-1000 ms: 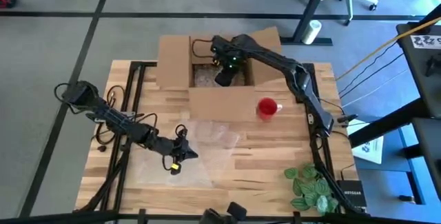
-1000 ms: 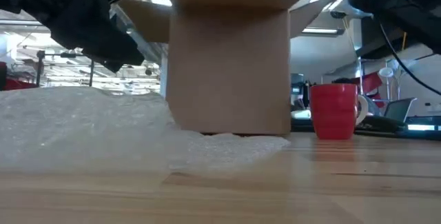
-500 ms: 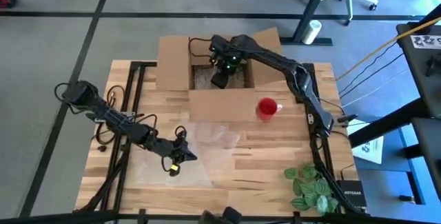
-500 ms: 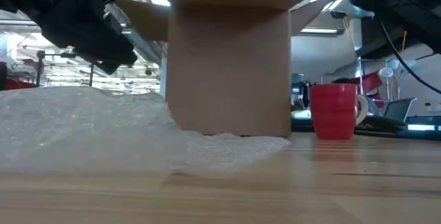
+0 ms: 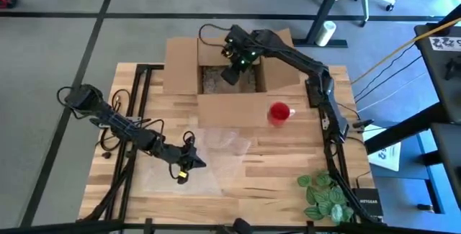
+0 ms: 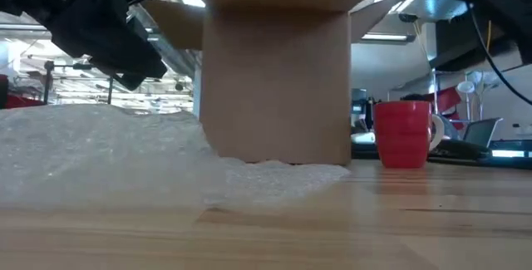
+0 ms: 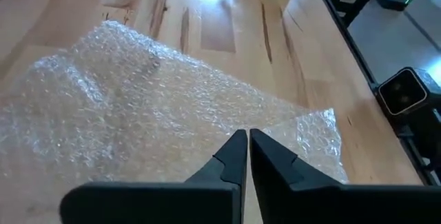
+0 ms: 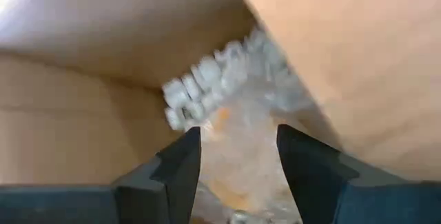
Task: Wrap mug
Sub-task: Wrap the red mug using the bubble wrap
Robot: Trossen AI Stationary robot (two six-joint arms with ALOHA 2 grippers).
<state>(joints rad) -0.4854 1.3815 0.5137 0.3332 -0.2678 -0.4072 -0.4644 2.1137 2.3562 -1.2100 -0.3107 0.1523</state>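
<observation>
A red mug (image 5: 279,112) (image 6: 403,133) stands upright on its base on the wooden table, right of centre, just in front of an open cardboard box (image 5: 216,75) (image 6: 278,71). A clear bubble wrap sheet (image 5: 205,155) (image 7: 138,107) lies spread on the table at front left. My left gripper (image 5: 184,168) (image 7: 243,141) hovers shut over the sheet's near part. My right gripper (image 5: 230,70) (image 8: 238,148) is open above the box's inside, with nothing between its fingers.
White packing filler (image 8: 213,79) (image 5: 215,81) lies on the box's floor. The box's flaps (image 5: 181,63) stand open at the table's far side. A green leafy plant (image 5: 324,194) sits at the front right corner. Cables run along both table sides.
My right gripper has risen out of the box and drawn a little toward the table's far edge, staying open. My left arm, the mug and the bubble wrap have kept still.
</observation>
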